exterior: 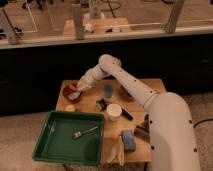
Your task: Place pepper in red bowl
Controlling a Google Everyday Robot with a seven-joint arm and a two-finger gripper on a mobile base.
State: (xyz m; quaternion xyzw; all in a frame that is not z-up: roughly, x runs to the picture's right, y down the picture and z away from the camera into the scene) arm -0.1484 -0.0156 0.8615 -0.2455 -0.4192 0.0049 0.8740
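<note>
The red bowl [70,93] stands at the far left corner of the wooden table [95,106], brick-red with a whitish patch inside. My gripper [80,88] hangs at the end of the white arm, right over the bowl's right rim and well clear of it. I cannot make out the pepper; it is hidden at the gripper or in the bowl.
A green tray [55,150] with a metal utensil [84,132] fills the front left. A blue cup [108,90], a white cup [114,111], a dark maroon bowl [126,95], a yellowish round piece [70,107], a blue sponge [128,140] and a banana [117,151] are on the table.
</note>
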